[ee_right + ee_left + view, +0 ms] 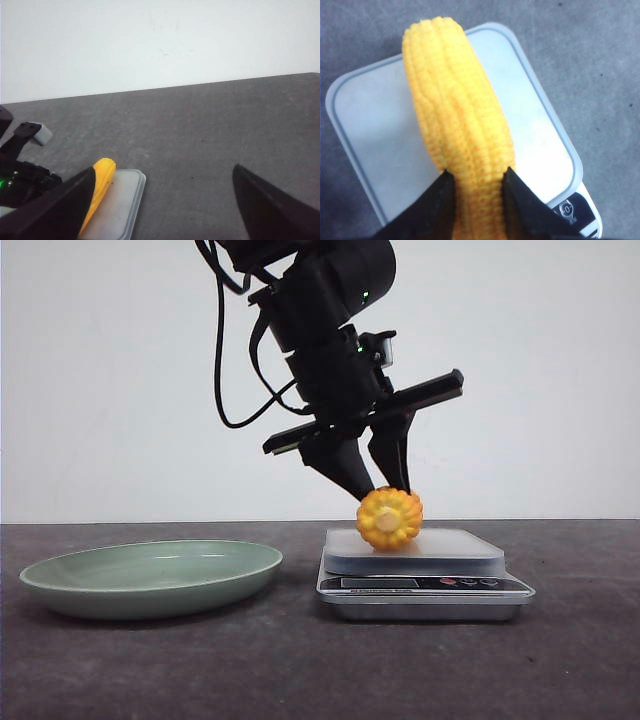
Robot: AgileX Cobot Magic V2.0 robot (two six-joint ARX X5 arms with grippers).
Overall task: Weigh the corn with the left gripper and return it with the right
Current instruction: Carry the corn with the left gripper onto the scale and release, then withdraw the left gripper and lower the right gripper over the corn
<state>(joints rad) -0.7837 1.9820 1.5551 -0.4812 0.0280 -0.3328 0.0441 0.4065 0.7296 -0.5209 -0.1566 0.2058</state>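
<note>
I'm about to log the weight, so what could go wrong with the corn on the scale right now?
1. The left gripper is clamped on the corn, so the scale may read falsely until it lets go.
2. The corn is round and may roll off the platform once released.
3. The right gripper waits open nearby; the arms could collide if it reaches in early.

Corn (389, 518) on scale (424, 575) — plate (150, 578) left, apart.

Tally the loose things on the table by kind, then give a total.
Corn: 1
Scale: 1
Green plate: 1
Total: 3
</note>
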